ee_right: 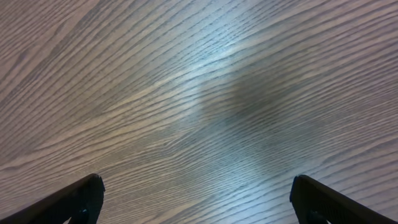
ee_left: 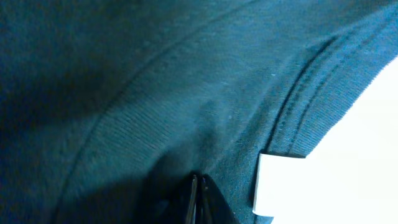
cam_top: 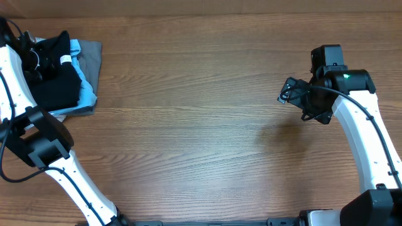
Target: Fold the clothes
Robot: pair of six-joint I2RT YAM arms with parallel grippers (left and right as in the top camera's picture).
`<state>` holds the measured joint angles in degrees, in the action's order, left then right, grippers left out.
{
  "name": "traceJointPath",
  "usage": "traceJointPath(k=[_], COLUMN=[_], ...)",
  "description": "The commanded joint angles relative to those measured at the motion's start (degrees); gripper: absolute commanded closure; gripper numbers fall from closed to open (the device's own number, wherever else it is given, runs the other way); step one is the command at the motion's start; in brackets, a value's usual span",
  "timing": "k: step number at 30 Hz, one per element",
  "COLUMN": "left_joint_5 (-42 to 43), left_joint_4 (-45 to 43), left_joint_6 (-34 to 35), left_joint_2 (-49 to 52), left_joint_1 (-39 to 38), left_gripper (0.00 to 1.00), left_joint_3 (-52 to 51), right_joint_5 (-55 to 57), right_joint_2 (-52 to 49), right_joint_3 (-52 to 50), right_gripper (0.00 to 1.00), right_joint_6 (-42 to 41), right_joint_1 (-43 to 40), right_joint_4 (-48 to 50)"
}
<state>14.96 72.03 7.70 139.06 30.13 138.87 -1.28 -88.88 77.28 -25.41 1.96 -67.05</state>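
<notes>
At the far left edge of the table (cam_top: 201, 132), the left tool (cam_top: 31, 61) hangs low over the black T-shirt (cam_top: 59, 85). It is above the shirt at the end nearest the back corner, just beside the small white neck tag (cam_top: 65, 59). The black T-shirt lies folded on top of a small pile. A light-blue shirt (cam_top: 88, 94) shows beneath it along its right and near edges, and a grey shirt (cam_top: 94, 59) sticks out from under both on the right.

In the left wrist view the black T-shirt (ee_left: 155, 81) fills nearly the whole picture, with its ribbed collar seam running diagonally. The left tool (ee_left: 199, 186) shows at the bottom with its two fingers pressed together, clear of the cloth and holding nothing. The neck tag (ee_left: 280, 186) lies just to the right of the tips. The bright, washed-out patch beyond it cannot be made out.

A wide stretch of brown wood-grain table lies between the pile and the right arm, well apart from the clothes. The right tool (cam_top: 287, 94) hangs above the table on the right side. In the right wrist view the right tool (ee_right: 196, 186) is spread wide, its dark fingers (ee_right: 81, 199) at the lower corners with only the table (ee_right: 199, 74) and a soft shadow between them.
</notes>
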Motion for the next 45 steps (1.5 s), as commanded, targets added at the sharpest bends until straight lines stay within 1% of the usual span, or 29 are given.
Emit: traceJointPath(k=[1,3,4,5,6,8,10,13,15,19,23,26,29,32,34,36,37,40,44,45], left_joint_5=[-0.5,-0.5,-0.6,-0.7,-1.5,-3.1,-3.5,-1.4,1.6,6.2,10.3,10.6,10.6,10.7,11.6,14.7,16.7,16.8,16.6,16.9], left_joint_4=[0.1,0.4,0.4,0.5,0.8,1.6,2.4,3.4,5.3,11.0,12.7,15.2,20.5,24.6,24.8,24.8,24.7,23.4,18.0,13.6], left_joint_6=[-1.4,-1.7,-2.4,-3.0,-3.2,-3.2,-3.2,-2.8,-2.9,-4.3,-4.5,-4.9,-5.8,-6.7,-6.6,-6.6,-6.7,-6.7,-6.7,-6.4], left_joint_2=[-8.2,-11.8,-13.8,-15.4,-17.5,-20.4,-23.3,-28.0,-31.1,-38.2,-46.8,-53.8,-59.8,-65.1,-68.6,-71.8,-74.4,-79.3,-86.9,-92.1], left_joint_1=[1.0,1.2,1.3,1.4,1.4,1.4,1.4,1.4,1.4,1.4,1.4,1.4,1.4,1.4,1.4,1.4,1.4,1.4,1.4,1.4], left_gripper=[0.87,0.83,0.79,0.71,0.6,0.44,0.23,0.07,0.0,0.0,0.0,0.0,0.0,0.0,0.0,0.0,0.0,0.0,0.0,0.0], left_joint_3=[4.0,4.6,4.6,4.6,4.6,4.6,4.6,4.6,4.6,4.6,4.6,4.6,4.5,3.7,1.9,-0.9,-4.0,-11.7,-24.3,-32.2], right_joint_5=[-0.1,-0.1,-0.1,-0.1,-0.1,-0.1,-0.1,-0.9,-2.2,-3.5,-3.8,-4.2,-4.2,-4.2,-4.2,-4.2,-4.2,-3.5,-0.5,0.0], right_joint_2=[0.0,0.0,0.0,0.0,0.0,0.0,0.0,0.1,0.2,1.8,6.5,10.4,13.8,17.5,20.0,22.3,24.4,27.6,29.4,29.4], right_joint_3=[-0.1,-0.1,-0.1,-0.1,-0.1,-0.1,-0.1,0.1,0.6,2.1,2.1,2.1,1.6,-0.6,-3.0,-6.1,-9.4,-14.3,-16.4,-16.4], right_gripper=[0.0,0.0,0.0,0.0,0.0,0.0,0.0,0.0,0.0,0.0,0.0,0.0,0.01,0.01,0.02,0.02,0.02,0.02,0.0,0.0], right_joint_6=[0.3,0.3,0.3,0.3,0.3,0.3,0.3,0.3,0.3,0.5,3.2,3.2,3.1,2.9,2.8,2.7,2.6,1.1,-0.3,-0.3], right_joint_1=[-0.1,-0.1,-0.1,-0.1,-0.1,-0.1,-0.1,-0.1,-0.1,-0.1,-0.1,-0.1,0.3,1.6,3.2,4.6,5.6,6.1,6.1,6.1], right_joint_4=[0.5,0.5,0.5,0.5,0.5,0.7,1.0,1.4,1.5,1.6,1.9,1.2,0.2,0.2,0.9,3.0,5.7,10.7,16.7,19.4])
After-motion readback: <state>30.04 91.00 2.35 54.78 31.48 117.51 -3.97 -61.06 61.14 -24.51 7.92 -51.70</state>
